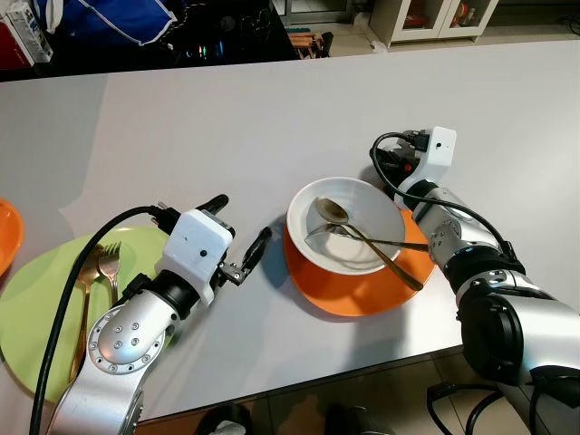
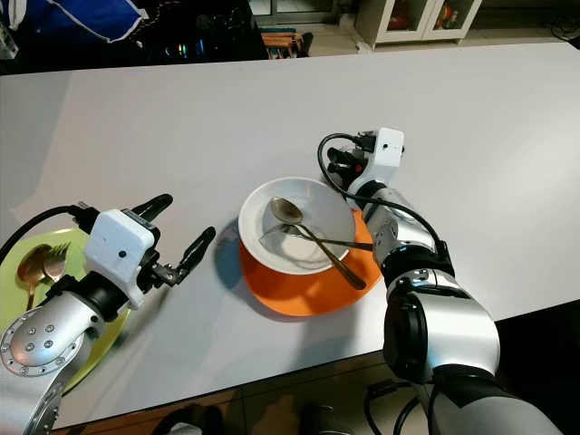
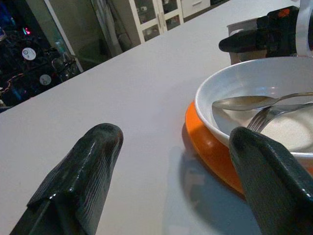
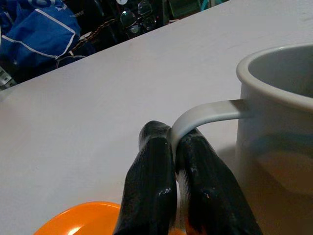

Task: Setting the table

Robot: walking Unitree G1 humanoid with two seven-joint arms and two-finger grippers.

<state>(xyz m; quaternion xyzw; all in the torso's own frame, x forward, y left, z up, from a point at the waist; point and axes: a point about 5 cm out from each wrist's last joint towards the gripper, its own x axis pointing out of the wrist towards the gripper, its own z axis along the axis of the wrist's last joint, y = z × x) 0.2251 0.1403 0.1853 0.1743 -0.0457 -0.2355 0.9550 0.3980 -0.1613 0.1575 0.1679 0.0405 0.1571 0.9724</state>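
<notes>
Your right tool (image 4: 173,142) pinches the mug (image 4: 279,117) handle beside the bowl (image 1: 344,222); left tool (image 1: 240,240) gapes empty, bare tabletop (image 1: 227,127) ahead.

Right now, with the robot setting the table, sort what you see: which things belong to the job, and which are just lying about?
Belong to the job:
white bowl holding a spoon and fork
orange plate under it
grey mug, handle pinched by the right gripper
green plate with cutlery
left gripper, fingers open

Lying about:
blue bag
white cabinet
</notes>
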